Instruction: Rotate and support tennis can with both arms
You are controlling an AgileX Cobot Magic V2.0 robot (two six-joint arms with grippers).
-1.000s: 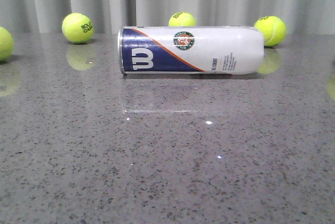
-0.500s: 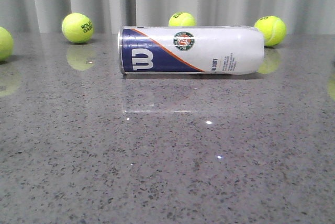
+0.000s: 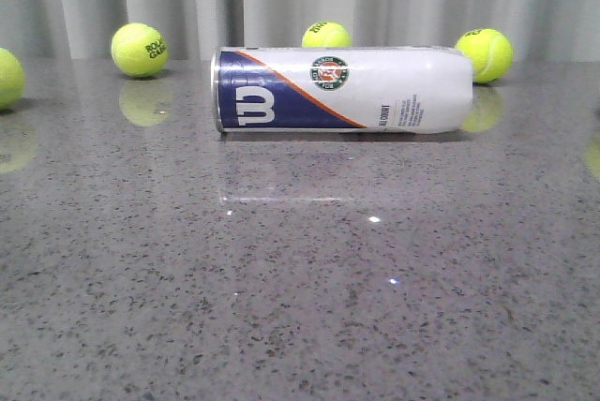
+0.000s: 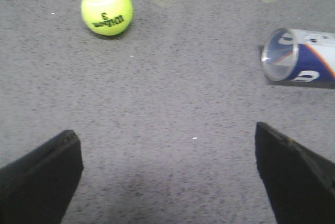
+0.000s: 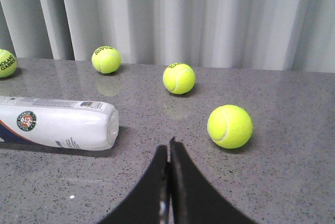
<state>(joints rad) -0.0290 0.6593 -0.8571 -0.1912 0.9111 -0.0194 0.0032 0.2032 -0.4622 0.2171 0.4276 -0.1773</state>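
Note:
The tennis can (image 3: 342, 90) lies on its side across the grey stone table (image 3: 300, 279), silver-rimmed open end to the left, white closed end to the right. Neither arm shows in the front view. In the left wrist view my left gripper (image 4: 167, 140) stands wide open over bare table, with the can's rim end (image 4: 298, 56) well off to one side. In the right wrist view my right gripper (image 5: 168, 148) is shut with nothing between its fingers, a short way from the can's white end (image 5: 57, 123).
Tennis balls sit around the can: one at the back left (image 3: 139, 50), one behind the can (image 3: 326, 36), one at the back right (image 3: 485, 54), one at the left edge (image 3: 7, 78). A ball (image 5: 229, 126) lies close to my right gripper. A grey curtain hangs behind.

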